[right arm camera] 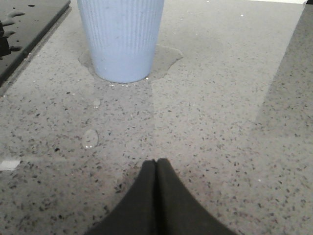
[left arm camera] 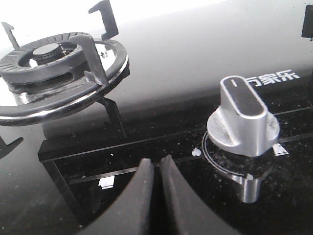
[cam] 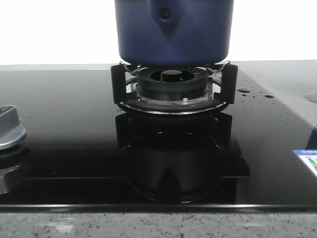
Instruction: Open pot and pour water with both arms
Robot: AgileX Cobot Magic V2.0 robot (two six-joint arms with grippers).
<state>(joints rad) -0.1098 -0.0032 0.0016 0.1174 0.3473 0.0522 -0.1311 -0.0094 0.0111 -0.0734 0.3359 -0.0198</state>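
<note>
**Pot waiting on the burner, both arms idle**

Fingers of the left gripper are clenched together on nothing, low over the black glass hob; the right gripper is likewise pressed closed and empty above the speckled surface.

In the front view the pot sits at 12 o'clock on the burner ring, its top cut off by the frame, so whether a lid is on cannot be told. By that, the task looks barely begun: the lid step comes first. The next move calls for both pairs of fingers to part and rise toward the pot.

A silver knob stands at about 2 o'clock from the left fingers, close enough to snag. A pale blue ribbed cup stands at 12 o'clock from the right fingers in a small puddle; a second empty burner lies at 10 o'clock in the left wrist view.
</note>
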